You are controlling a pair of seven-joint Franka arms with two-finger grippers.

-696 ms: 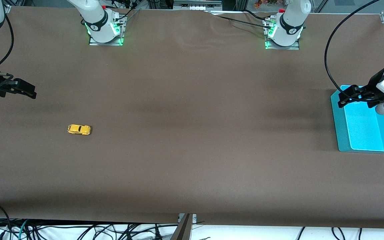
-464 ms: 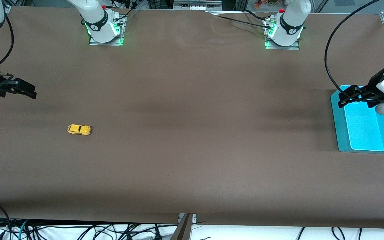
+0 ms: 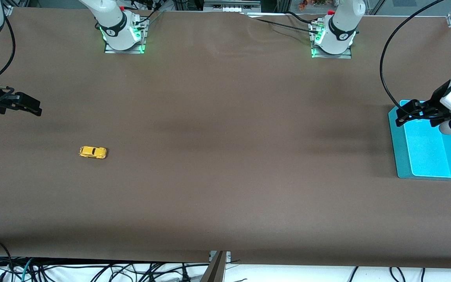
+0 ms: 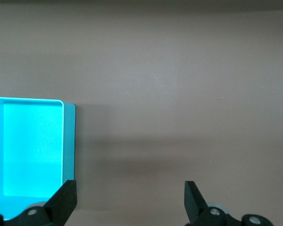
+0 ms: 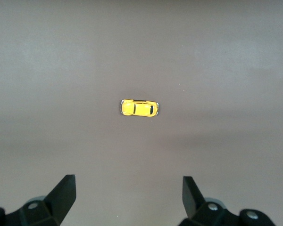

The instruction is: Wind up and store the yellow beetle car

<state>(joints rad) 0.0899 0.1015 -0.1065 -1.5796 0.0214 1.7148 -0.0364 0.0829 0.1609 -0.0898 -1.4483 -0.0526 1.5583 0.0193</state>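
Observation:
The yellow beetle car (image 3: 92, 152) sits on its wheels on the brown table toward the right arm's end. It also shows in the right wrist view (image 5: 138, 108). My right gripper (image 3: 29, 105) hangs open and empty above the table's edge at that end, apart from the car; its jaws stand wide in the right wrist view (image 5: 128, 197). My left gripper (image 3: 407, 113) is open and empty over the corner of the cyan tray (image 3: 399, 156). In the left wrist view the gripper (image 4: 130, 202) has its jaws wide, with the tray (image 4: 70, 141) beside one finger.
The two arm bases (image 3: 123, 33) (image 3: 333, 37) stand along the table's back edge. Black cables hang by the left arm (image 3: 384, 70). A bracket (image 3: 217, 268) juts at the table's front edge. The brown table (image 3: 225, 156) spreads between car and tray.
Both grippers have shifted very slightly; the car and tray have not moved.

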